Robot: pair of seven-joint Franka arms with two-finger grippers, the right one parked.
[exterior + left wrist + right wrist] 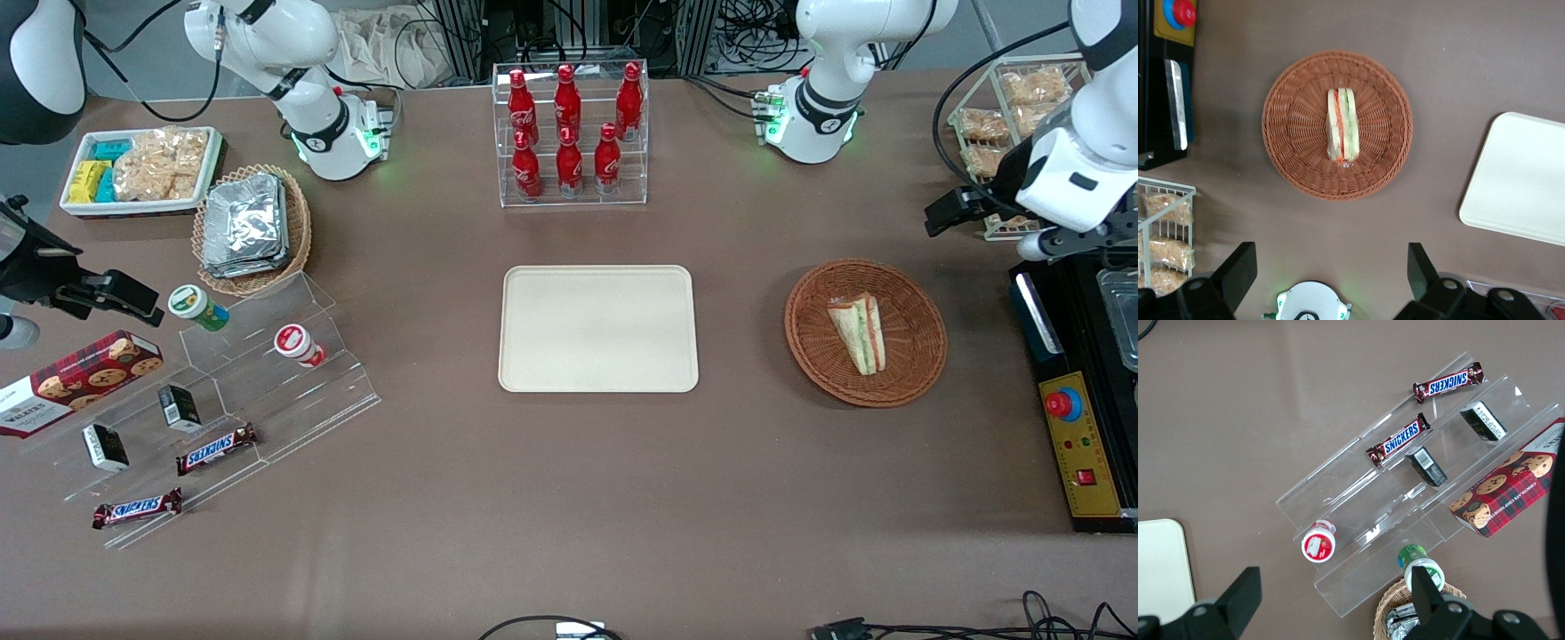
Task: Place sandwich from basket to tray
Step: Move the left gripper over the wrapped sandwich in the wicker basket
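A robotics lab, probably staging a shop counter: white arm bases bolted at twelve o'clock, a yellow emergency-stop panel, tangled black cables.

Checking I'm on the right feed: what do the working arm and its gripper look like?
The left arm has glossy white shells with black joint sections and a black cable arcing beside it. Its white base glows green at the rim. The gripper is matte black with two blocky, wedge-shaped fingers, spread wide apart; it hangs above the table near the basket holding the sandwich.
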